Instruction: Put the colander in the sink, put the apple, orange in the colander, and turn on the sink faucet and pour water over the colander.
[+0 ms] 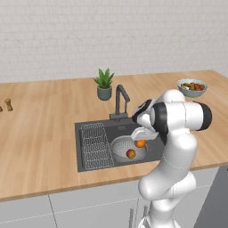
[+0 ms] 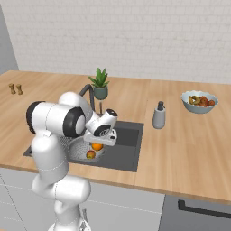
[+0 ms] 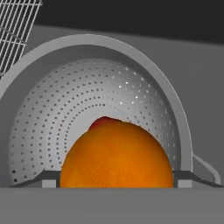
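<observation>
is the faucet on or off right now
Off, as far as shows: no stream falls from the sink faucet spout toward the colander.

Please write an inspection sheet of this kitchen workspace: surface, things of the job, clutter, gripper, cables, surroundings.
Surface: light wooden counter.
Job's things: perforated silvery metal colander sits in the dark grey sink, beside the wire grid rack. Small red apple lies in the colander. Bright orange fruit is held above the colander. Tall dark faucet shows no water.
Clutter: potted green plant, grey soap dispenser, pale blue-grey fruit bowl, two small brown shakers.
Gripper: two-finger gripper closed on the orange fruit.
Cables: nothing seen.
Surroundings: white brick wall, grey cabinet fronts.
</observation>
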